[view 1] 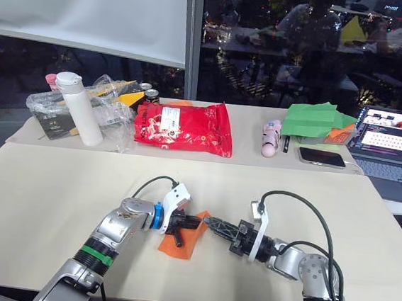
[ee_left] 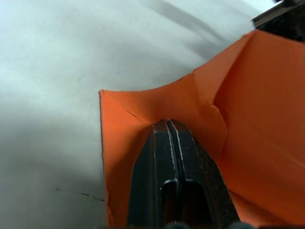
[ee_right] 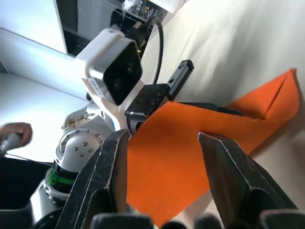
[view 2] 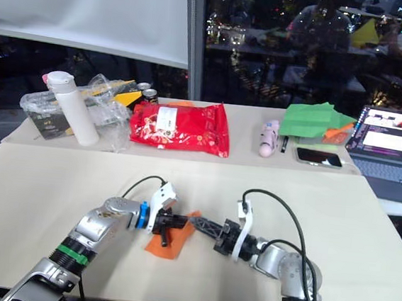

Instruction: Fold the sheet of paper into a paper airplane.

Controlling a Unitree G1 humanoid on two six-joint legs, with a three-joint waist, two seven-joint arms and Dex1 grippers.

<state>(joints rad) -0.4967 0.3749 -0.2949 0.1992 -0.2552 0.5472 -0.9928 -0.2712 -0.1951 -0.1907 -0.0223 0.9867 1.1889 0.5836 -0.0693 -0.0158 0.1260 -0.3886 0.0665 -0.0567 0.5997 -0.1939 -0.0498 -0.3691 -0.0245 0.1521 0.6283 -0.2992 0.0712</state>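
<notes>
The orange sheet of paper lies partly folded near the table's front edge, one flap lifted. My left gripper reaches in from the left and is shut on the paper's upper part. In the left wrist view its fingertips are pressed together and creases spread from them across the paper. My right gripper comes from the right, open, its tips just at the paper's right edge. In the right wrist view its gripper frames the raised flap and the left gripper.
Along the back of the cream table stand a white bottle, a clear bag of clutter, a red snack bag, a pink item, green folded paper, a phone and a laptop.
</notes>
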